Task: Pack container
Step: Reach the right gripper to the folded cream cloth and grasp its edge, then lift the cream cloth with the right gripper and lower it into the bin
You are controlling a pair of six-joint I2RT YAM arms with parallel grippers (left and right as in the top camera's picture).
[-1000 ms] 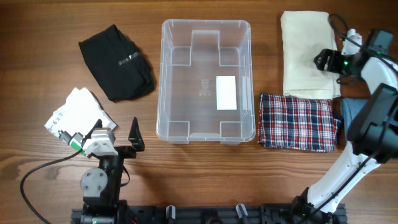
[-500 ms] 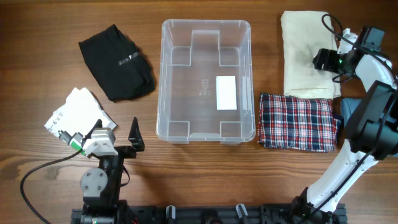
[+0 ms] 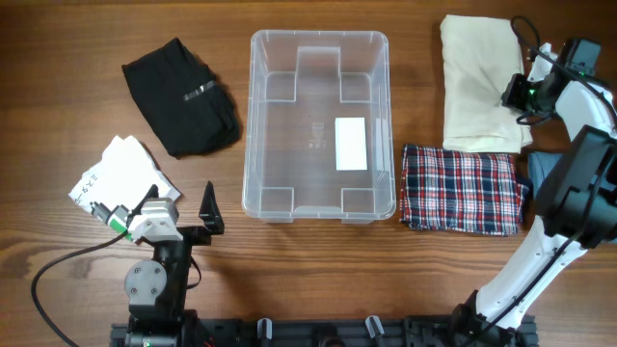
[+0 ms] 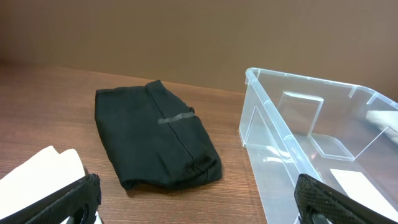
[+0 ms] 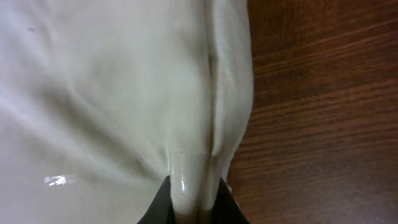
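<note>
Cream cloth (image 3: 477,82): folded, lying flat on the wooden table (image 3: 58,39) at the far right, apart from the clear container (image 3: 320,37).

Right gripper (image 3: 523,92): at the cloth's right edge, fingers pressed together on the fabric. The wrist view shows a ridge of cloth drawn up between them, judged a pinch for lifting.

Container: mid-table, open side up to receive items, holding only a white label.

Plaid cloth (image 3: 461,188): just below the cream one.

Black garment (image 3: 183,96): left of the container.

Left gripper (image 3: 210,214): fingers spread, holding nothing, raised at the front left and facing the black garment.
</note>
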